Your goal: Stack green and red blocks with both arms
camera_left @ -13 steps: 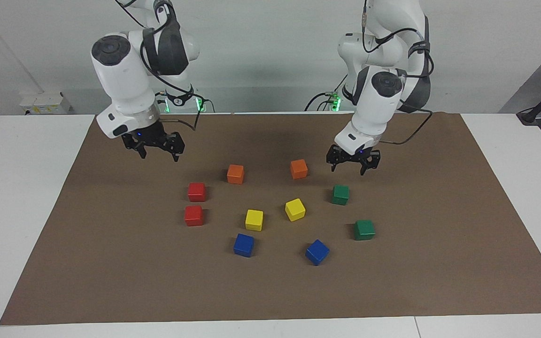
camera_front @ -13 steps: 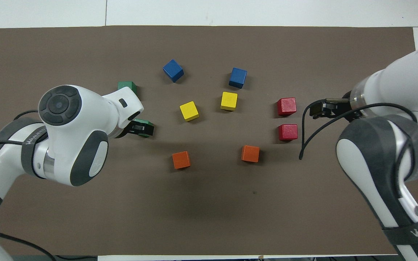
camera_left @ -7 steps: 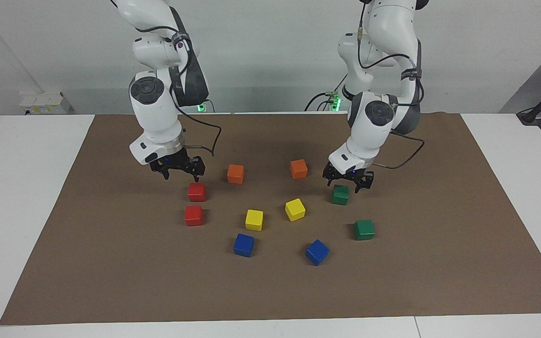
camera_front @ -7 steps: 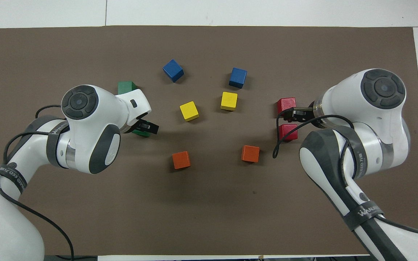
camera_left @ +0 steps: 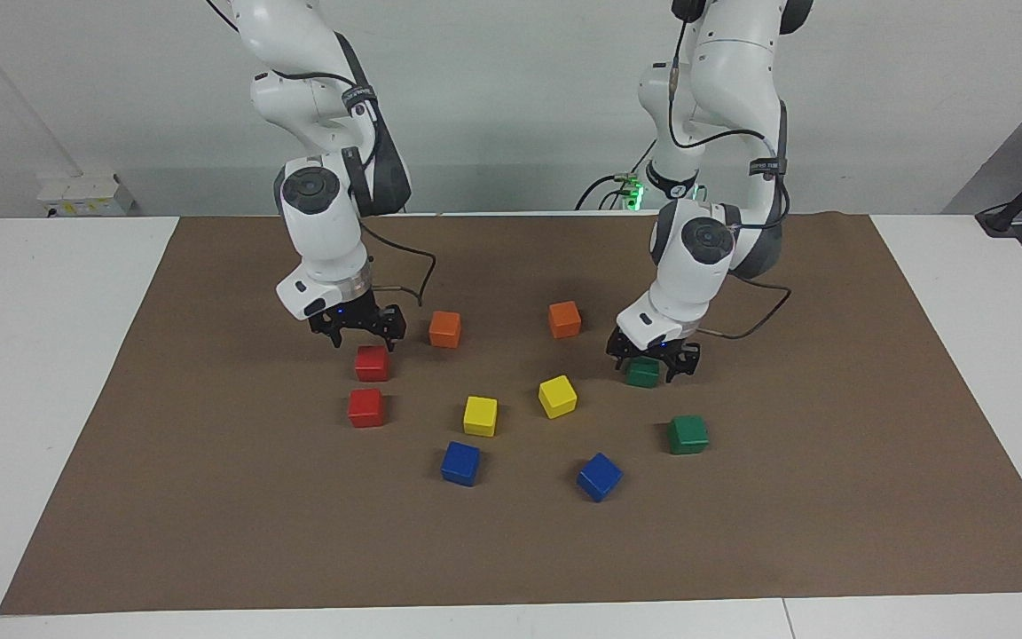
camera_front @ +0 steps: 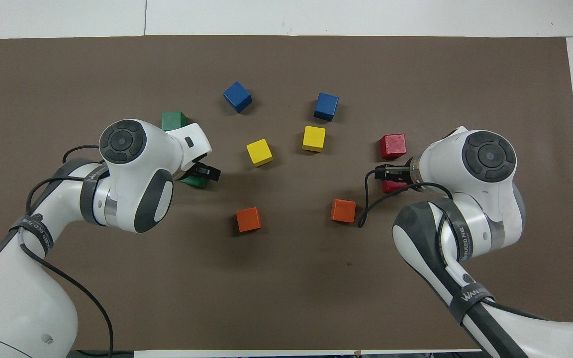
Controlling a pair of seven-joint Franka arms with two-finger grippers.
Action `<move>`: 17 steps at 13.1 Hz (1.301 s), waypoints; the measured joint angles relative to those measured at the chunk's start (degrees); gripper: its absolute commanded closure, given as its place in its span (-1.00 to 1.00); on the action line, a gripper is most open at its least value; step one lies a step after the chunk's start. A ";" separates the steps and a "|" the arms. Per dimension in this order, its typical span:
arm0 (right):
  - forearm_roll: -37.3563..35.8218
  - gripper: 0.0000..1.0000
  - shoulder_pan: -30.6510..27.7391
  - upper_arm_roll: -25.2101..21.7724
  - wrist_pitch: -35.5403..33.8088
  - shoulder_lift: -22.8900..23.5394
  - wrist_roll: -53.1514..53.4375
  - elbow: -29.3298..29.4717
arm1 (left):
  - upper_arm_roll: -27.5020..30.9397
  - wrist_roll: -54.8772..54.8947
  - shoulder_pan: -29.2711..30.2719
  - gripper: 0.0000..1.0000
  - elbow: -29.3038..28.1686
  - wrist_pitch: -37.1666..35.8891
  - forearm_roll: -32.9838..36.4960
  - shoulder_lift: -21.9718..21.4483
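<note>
Left gripper: you're seeing it straddling the nearer green block, fingers spread, gripping nothing.
Right gripper: hovering open over the nearer red block.

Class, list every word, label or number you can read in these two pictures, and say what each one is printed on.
"WANUEED": white print on the black strap low on the right arm; the last letters are uncertain.
White print on the black band low on the left arm: too blurred to read.
White print also shows on the black strap nearer each wrist; the right one reads in part "UEED".
</note>
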 measured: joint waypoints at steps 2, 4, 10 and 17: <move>0.00 -1.00 0.00 0.00 2.90 0.09 0.00 -1.80 | 0.02 0.00 0.00 -1.00 -0.56 1.33 0.00 0.37; 0.00 -1.00 0.00 0.00 5.11 0.27 0.00 -3.00 | -0.02 0.03 0.00 -1.00 -1.68 2.33 0.00 0.71; 0.00 -1.00 0.68 0.02 9.61 2.32 0.00 -4.34 | -0.18 0.03 -0.02 0.55 -2.40 2.39 -0.02 0.82; 0.00 1.00 0.12 -0.40 8.45 3.85 0.00 -3.57 | 0.02 -0.10 -0.01 1.00 -2.27 2.12 -0.06 0.67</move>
